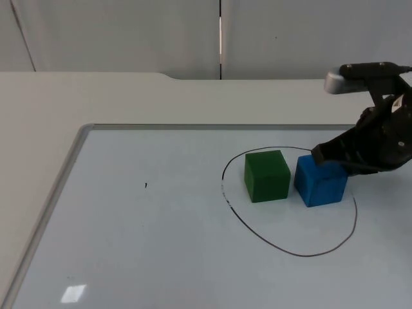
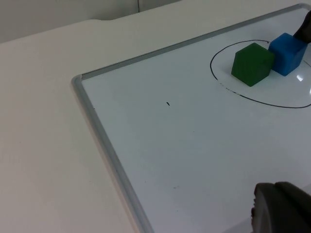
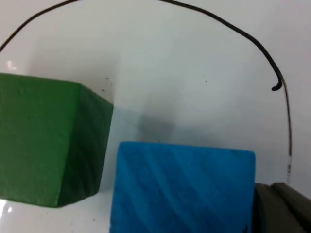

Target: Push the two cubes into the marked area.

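Observation:
A green cube and a blue cube stand side by side on a whiteboard, a narrow gap between them. Both lie inside a hand-drawn black loop, the green one at its left, the blue one right of it. My right gripper comes in from the right and sits against the blue cube's far right top edge. My left gripper waits above the board, well to the left of the cubes.
The whiteboard's grey frame runs along its left and far sides, with the white table around it. A tiny black mark sits on the board left of the loop.

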Available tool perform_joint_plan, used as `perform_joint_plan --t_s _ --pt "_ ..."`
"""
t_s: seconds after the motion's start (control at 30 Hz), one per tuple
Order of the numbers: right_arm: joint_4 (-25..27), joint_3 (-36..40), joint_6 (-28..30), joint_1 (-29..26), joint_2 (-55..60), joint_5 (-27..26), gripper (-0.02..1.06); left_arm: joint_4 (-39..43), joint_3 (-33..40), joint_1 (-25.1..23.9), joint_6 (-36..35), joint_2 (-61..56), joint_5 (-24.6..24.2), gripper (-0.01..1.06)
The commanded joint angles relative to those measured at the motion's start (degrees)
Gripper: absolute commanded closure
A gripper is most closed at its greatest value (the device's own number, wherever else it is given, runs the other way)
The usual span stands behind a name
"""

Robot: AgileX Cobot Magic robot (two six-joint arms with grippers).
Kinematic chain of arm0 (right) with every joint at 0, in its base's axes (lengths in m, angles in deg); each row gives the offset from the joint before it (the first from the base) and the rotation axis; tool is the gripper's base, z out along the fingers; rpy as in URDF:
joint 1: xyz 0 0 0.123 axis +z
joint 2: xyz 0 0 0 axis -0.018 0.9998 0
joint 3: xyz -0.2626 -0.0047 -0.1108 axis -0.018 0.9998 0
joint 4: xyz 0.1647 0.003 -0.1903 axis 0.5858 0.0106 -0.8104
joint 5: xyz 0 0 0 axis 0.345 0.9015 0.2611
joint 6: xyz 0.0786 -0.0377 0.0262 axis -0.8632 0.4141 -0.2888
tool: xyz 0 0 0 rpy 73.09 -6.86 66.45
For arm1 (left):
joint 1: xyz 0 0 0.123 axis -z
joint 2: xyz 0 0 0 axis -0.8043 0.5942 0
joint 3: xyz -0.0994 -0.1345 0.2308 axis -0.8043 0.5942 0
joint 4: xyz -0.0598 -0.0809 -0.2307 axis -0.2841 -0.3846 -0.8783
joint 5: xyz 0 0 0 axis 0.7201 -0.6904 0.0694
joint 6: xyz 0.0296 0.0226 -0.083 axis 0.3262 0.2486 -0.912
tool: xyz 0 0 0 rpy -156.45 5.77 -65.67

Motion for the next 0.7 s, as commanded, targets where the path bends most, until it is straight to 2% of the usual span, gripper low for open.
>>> perform_joint_plan --t_s 0.0,0.27,0.33,0.67 --pt "-0.5 -0.3 -0.2 0.1 -0.2 0.7 1.04 0.3 0.3 -0.1 0.1 -0.2 0.1 1.05" --pt "-1.9 -0.3 -0.2 0.1 -2.8 2.1 1.04 0.3 0.3 -0.1 0.1 -0.2 0.1 1.05" --pt "-3.3 -0.3 -0.2 0.1 -5.7 2.5 1.04 0.3 0.3 -0.1 0.1 -0.2 0.1 1.05" --pt "-3.3 -0.3 -0.1 0.1 -21.5 6.7 1.04 0.3 0.3 -0.1 0.1 -0.2 0.1 1.05"
